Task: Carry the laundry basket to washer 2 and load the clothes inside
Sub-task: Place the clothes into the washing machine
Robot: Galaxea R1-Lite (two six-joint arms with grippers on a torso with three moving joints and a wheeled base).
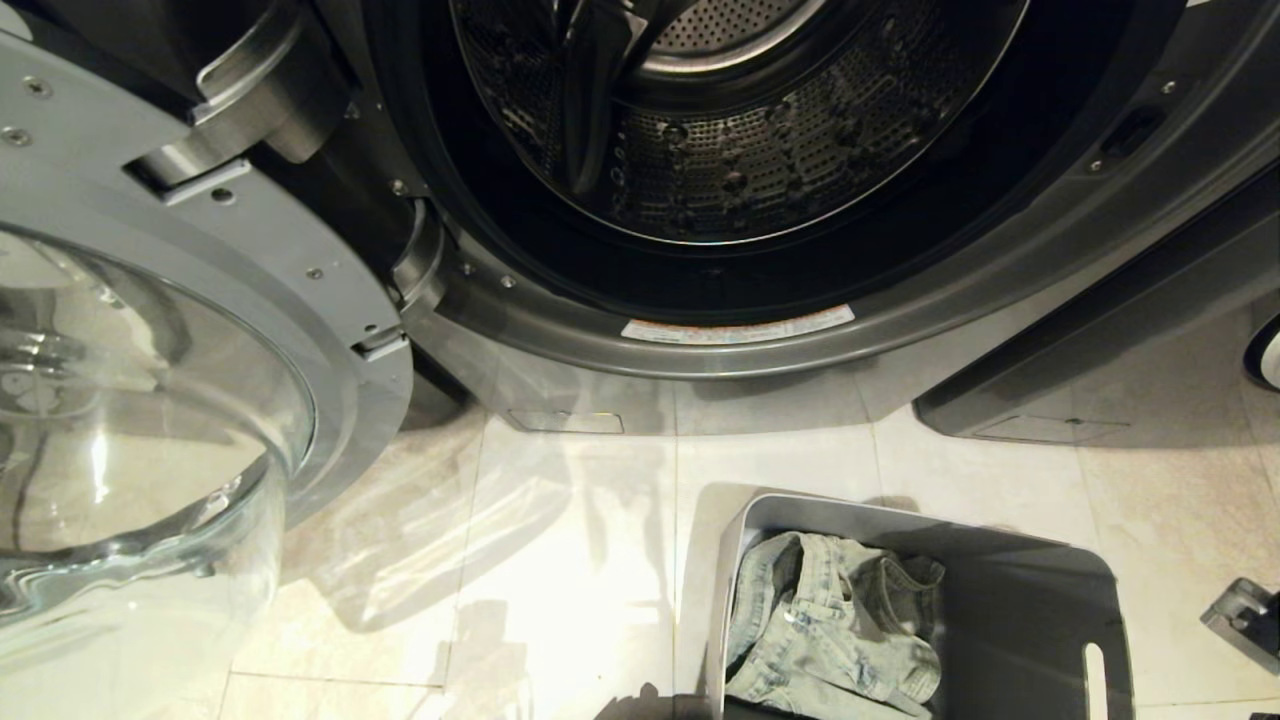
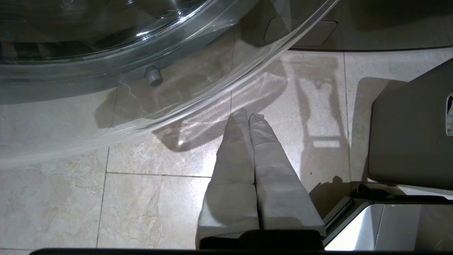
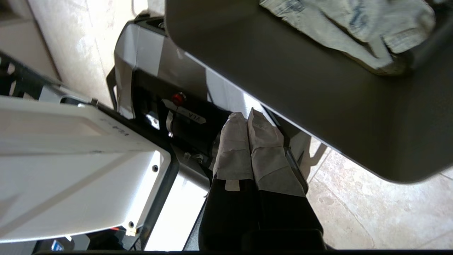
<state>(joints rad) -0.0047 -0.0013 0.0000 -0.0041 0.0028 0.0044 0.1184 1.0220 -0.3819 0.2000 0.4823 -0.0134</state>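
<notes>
On the tile floor point(image 1: 560, 600), at 5 o'clock in the head view, sits the laundry basket point(image 1: 1010, 610) with the clothes point(image 1: 830, 630) inside. Washer 2 point(image 1: 720, 330) gapes open at 12 o'clock. The right gripper point(image 3: 246, 115) is pinched tight, empty, beside the basket. The left gripper point(image 2: 247, 115) is pinched tight too, over floor.

I see a grey laundry basket point(image 1: 1010, 600) holding pale, washed denim clothes point(image 1: 830, 630), a dark grey washer point(image 1: 560, 330) with a perforated steel drum point(image 1: 740, 150), and cream marbled floor tiles point(image 1: 560, 560).

Grey basket point(image 1: 1010, 600) sits upright on the floor at 5 o'clock, pale denim clothes point(image 1: 830, 630) crumpled inside. Washer point(image 1: 750, 340) at 12 o'clock stands open, drum empty.
</notes>
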